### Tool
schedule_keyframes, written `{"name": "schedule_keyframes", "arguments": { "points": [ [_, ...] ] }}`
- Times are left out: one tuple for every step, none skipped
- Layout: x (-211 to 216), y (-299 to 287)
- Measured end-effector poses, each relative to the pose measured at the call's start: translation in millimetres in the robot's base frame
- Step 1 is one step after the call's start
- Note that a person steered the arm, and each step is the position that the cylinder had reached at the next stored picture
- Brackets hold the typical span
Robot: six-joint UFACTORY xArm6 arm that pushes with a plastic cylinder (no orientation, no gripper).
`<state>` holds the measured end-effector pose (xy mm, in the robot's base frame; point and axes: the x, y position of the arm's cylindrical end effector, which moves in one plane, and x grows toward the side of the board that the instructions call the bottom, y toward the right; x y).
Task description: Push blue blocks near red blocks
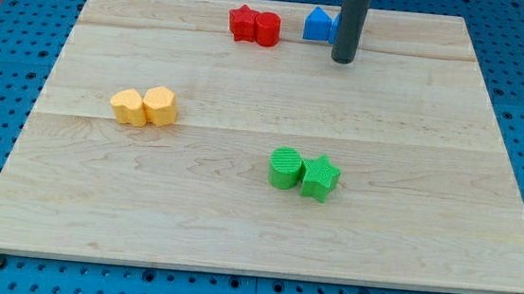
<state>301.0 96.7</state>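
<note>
A blue block (318, 24), house-like in shape, sits near the top edge of the wooden board (237, 211). The rod partly hides a second blue block just right of it. A red star block (243, 23) and a red cylinder block (268, 29) touch each other to the left of the blue block, with a small gap between the red cylinder and the blue block. My tip (344, 59) rests on the board just right of and slightly below the blue block.
Two yellow blocks (144, 106) touch each other at the board's left middle. A green cylinder (285, 167) and a green star (320, 178) touch below the centre. A blue pegboard (3, 67) surrounds the board.
</note>
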Motion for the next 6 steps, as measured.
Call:
{"name": "schedule_keyframes", "arguments": {
  "points": [
    [-3.3, 0.5],
    [-38.3, 25.2],
    [-51.6, 65.7],
    [-57.4, 89.9],
    [-82.9, 75.8],
    [-83.2, 12.9]
  ]
}}
